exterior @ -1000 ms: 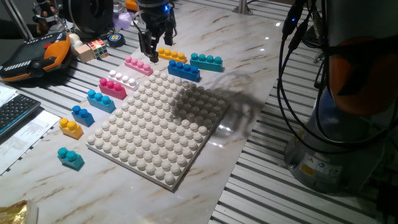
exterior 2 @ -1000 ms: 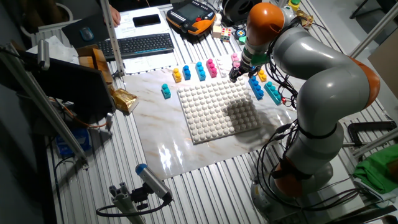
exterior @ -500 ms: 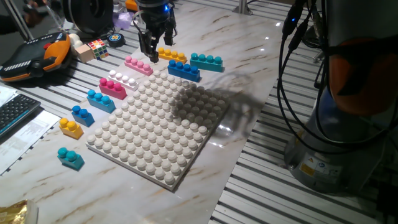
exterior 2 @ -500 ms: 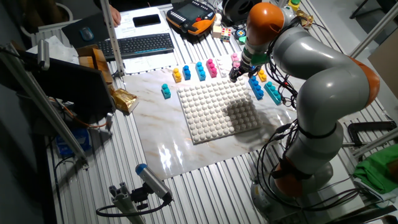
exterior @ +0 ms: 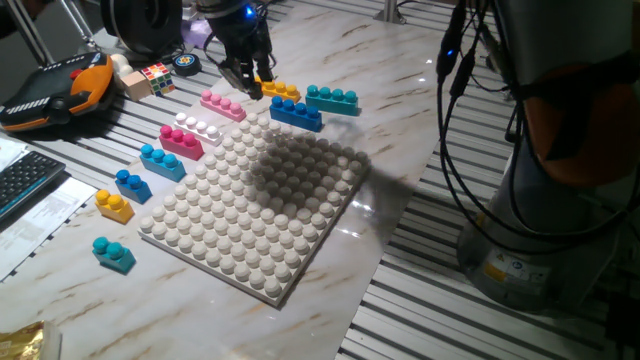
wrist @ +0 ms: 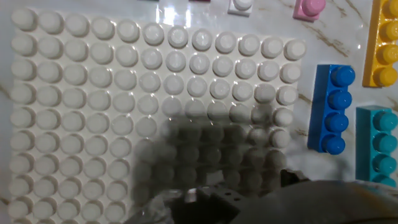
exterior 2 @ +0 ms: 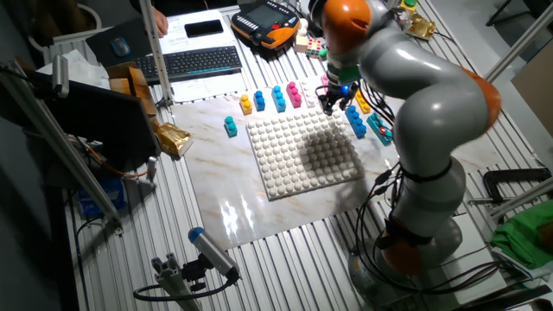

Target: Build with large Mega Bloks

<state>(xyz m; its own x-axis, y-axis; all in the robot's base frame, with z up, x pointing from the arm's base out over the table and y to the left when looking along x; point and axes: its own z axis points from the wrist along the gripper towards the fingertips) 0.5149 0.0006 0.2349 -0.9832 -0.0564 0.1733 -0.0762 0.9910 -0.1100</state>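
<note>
Bloks lie loose on the surface [exterior: 300, 30] around the white baseplate [exterior: 250, 215], none on it. Along its far edge: four-stud blue brick [exterior: 296, 112], teal four-stud brick [exterior: 332, 99] just beyond it, yellow brick [exterior: 277, 89]. Off its left edge: pink brick [exterior: 222, 105], white brick [exterior: 198, 128], magenta brick [exterior: 181, 141], light-blue brick [exterior: 162, 161]; then small blue [exterior: 132, 185], yellow [exterior: 114, 205] and teal [exterior: 114, 254] two-stud pieces. Claw [exterior: 247, 78] hangs over the yellow brick; half open, whether closing cannot be told, empty.
</note>
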